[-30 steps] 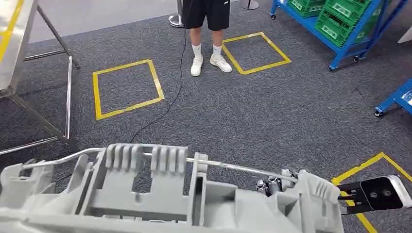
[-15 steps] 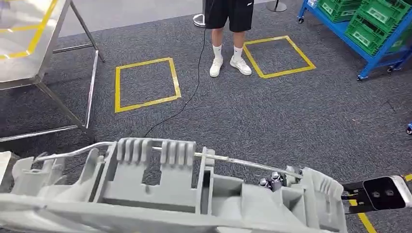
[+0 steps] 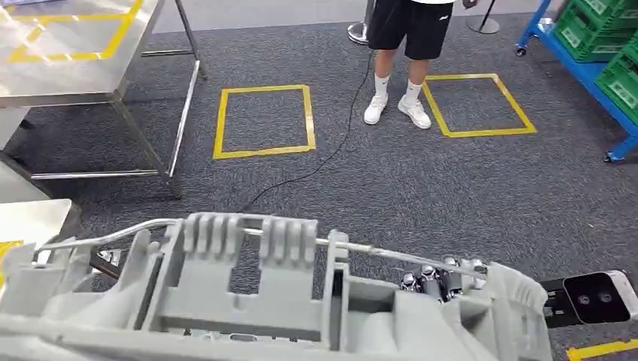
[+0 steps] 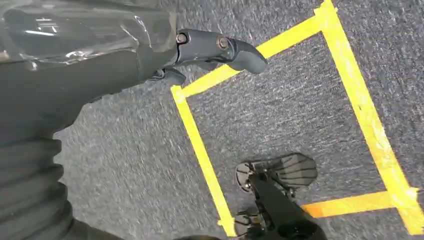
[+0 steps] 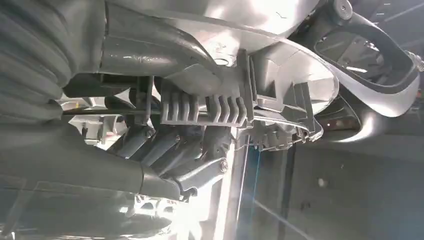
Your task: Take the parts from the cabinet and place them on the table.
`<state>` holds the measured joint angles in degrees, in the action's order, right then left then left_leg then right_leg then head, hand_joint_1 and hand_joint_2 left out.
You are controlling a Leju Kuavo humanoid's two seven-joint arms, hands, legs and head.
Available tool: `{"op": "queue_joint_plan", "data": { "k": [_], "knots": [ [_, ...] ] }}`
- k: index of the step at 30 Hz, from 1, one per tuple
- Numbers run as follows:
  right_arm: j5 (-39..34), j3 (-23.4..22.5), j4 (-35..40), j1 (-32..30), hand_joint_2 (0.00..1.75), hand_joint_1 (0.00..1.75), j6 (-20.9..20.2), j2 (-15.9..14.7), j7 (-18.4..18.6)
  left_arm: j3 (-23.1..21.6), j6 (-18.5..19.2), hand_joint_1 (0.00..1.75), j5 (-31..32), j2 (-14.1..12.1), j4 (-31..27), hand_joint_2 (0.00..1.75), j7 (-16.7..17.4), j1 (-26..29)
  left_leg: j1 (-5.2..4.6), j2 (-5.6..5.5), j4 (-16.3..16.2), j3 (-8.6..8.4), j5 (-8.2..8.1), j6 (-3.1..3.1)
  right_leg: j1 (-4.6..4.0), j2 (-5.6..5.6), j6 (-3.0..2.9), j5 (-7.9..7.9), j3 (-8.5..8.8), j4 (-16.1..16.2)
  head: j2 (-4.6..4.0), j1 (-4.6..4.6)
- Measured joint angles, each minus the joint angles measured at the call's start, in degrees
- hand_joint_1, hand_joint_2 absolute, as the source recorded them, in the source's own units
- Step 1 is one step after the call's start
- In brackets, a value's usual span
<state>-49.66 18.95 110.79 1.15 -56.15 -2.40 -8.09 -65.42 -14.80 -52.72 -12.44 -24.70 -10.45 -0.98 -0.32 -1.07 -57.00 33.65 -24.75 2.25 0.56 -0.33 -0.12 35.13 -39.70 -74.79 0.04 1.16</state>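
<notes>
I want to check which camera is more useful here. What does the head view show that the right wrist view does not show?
Head view alone: the steel table, a person's legs, yellow floor squares and blue racks. Right wrist view alone: the right hand's fingers curled under the part. Both: the large grey plastic part, carried by the right hand.

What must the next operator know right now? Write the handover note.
Right hand: grips the big grey part, carried low in front of the robot.
Left hand: holds nothing, hangs over the carpet.
Steel table: ahead to the left, some way off.
A person stands ahead.
Done: part is in hand.
Left: walk to the table and set the part down.
</notes>
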Motion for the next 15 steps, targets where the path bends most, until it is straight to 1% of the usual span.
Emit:
{"op": "queue_joint_plan", "data": {
  "k": [1, 2, 3, 4, 5, 6, 7, 8, 9, 10, 11, 12, 13, 14, 15],
  "knots": [
    [0.05, 0.02, -0.09, -0.02, 1.75, 1.66, 0.00, -0.04, 0.00, -0.02, 0.09, 0.00, 0.00, 0.00, 0.00, 1.75, 0.00, 0.03, 0.00, -0.56, -0.02, -0.01, -0.01, -0.02, 0.01, 0.04, 0.26, 0.06, -1.09, -1.59, 0.00, -0.02],
    [0.04, 0.00, -0.31, -0.03, 1.75, 1.66, 0.00, -0.20, -0.04, -0.02, 0.15, 0.00, 0.00, 0.04, 0.00, 1.75, 0.00, 0.06, 0.03, -1.47, -0.04, -0.08, -0.02, -0.04, 0.13, 0.06, 0.82, -0.95, -1.09, -0.54, 0.00, 0.00],
    [0.05, -0.02, -0.37, 0.00, 1.75, 1.66, 0.00, -0.28, -0.22, -0.02, 0.31, 0.00, 0.02, 0.04, 0.00, 1.75, 0.00, 0.03, 0.13, -2.30, -0.11, -0.14, -0.07, -0.11, 0.35, 0.09, 1.45, -2.91, 0.33, 3.13, 0.00, -0.04],
    [0.05, -0.09, -0.37, 0.05, 1.75, 1.66, 0.00, -0.31, -0.37, -0.02, 0.39, 0.00, 0.11, 0.04, 0.00, 1.75, 0.00, 0.00, 0.24, -3.04, -0.30, -0.22, -0.18, -0.28, 0.58, 0.34, 2.05, -5.29, 2.56, 8.18, 0.00, -0.02],
    [0.05, -0.13, -0.37, 0.11, 1.75, 1.66, 0.00, -0.35, -0.53, -0.02, 0.42, 0.00, 0.13, 0.04, 0.00, 1.75, 0.00, -0.01, 0.36, -3.67, -0.66, -0.18, -0.40, -0.61, 0.89, 1.30, 2.58, -7.55, 5.05, 13.59, 0.00, -0.04],
    [0.05, -0.24, -0.42, 0.11, 1.75, 1.66, 0.02, -0.44, -0.70, -0.02, 0.48, 0.00, 0.22, -0.04, 0.02, 1.75, 0.00, -0.02, 0.38, -4.21, -1.00, 0.07, -0.68, -1.06, 0.87, 2.75, 2.12, -7.92, 5.87, 15.03, 0.00, 0.02],
    [0.16, -0.35, -0.50, 0.01, 1.75, 1.66, 0.02, -0.48, -0.85, -0.04, 0.55, 0.00, 0.43, -0.13, 0.07, 1.75, 0.09, -0.20, 0.13, -4.63, -1.61, 0.30, -0.95, -1.47, 0.88, 2.82, 1.44, -8.15, 5.98, 15.89, 0.00, -0.13],
    [0.28, -0.59, -0.63, -0.15, 1.75, 1.66, 0.00, -0.63, -1.20, -0.04, 0.70, 0.00, 0.55, -0.13, 0.07, 1.75, 0.18, -0.20, 0.28, -4.91, -1.38, 0.59, -0.81, -1.69, 0.57, 2.51, 1.08, -8.18, 6.08, 15.67, 0.00, -0.08],
    [0.53, -0.72, -0.66, -0.30, 1.75, 1.66, -0.24, -0.70, -1.62, -0.04, 0.76, 0.00, 0.72, -0.22, 0.09, 1.75, 0.26, -0.15, 0.47, -5.22, -1.21, 0.70, -0.69, -1.99, 0.30, 2.23, 0.56, -8.21, 6.01, 15.58, 0.00, -0.07],
    [0.99, -0.83, -0.66, -0.49, 1.75, 1.66, -0.50, -0.74, -1.84, -0.07, 0.79, 0.00, 0.88, -0.24, 0.15, 1.75, 0.48, -0.10, 0.56, -5.48, -1.20, 0.83, -0.66, -2.19, 0.33, 1.91, 0.25, -8.38, 6.00, 15.72, 0.00, -0.07],
    [1.36, -1.05, -0.66, -0.66, 1.75, 1.66, -0.59, -0.70, -2.01, -0.07, 0.87, 0.00, 1.05, -0.26, 0.33, 1.75, 0.59, -0.09, 0.65, -4.59, -1.73, 0.85, -1.07, -2.44, 0.83, 1.50, 0.00, -8.52, 6.15, 15.94, 0.00, -0.07],
    [1.51, -1.22, -0.66, -0.89, 1.75, 1.66, -0.59, -0.70, -2.12, -0.09, 0.90, 0.00, 1.05, -0.18, 0.33, 1.75, 0.66, -0.12, 0.36, -1.94, -3.34, 1.74, -2.18, -2.69, 0.76, 1.13, -0.43, -8.42, 6.32, 15.95, 0.00, 0.13],
    [1.62, -1.48, -0.66, -1.16, 1.75, 1.66, -0.59, -0.72, -2.25, -0.09, 0.87, 0.00, 1.09, -0.20, 0.41, 1.75, 0.66, -0.30, 0.51, -0.41, -7.00, 3.48, -4.28, -2.96, 0.62, 0.71, -0.66, -8.30, 6.39, 15.95, 0.00, 0.44],
    [1.71, -1.75, -0.66, -1.45, 1.75, 1.66, -0.59, -0.72, -2.34, -0.09, 0.87, 0.00, 1.09, -0.20, 0.52, 1.75, 0.66, -0.48, 0.68, 0.28, -11.61, 5.71, -6.34, -3.11, 0.42, 0.20, -0.77, -8.22, 6.39, 15.94, 0.00, 0.37],
    [1.79, -1.90, -0.66, -1.67, 1.75, 1.66, -0.59, -0.72, -2.38, -0.09, 0.90, 0.00, 1.09, -0.11, 0.57, 1.75, 0.68, -0.55, 0.81, 0.54, -16.10, 8.01, -8.06, -3.23, 0.30, -0.31, -0.88, -8.14, 6.35, 15.93, 0.00, 0.39]
  ]
}}
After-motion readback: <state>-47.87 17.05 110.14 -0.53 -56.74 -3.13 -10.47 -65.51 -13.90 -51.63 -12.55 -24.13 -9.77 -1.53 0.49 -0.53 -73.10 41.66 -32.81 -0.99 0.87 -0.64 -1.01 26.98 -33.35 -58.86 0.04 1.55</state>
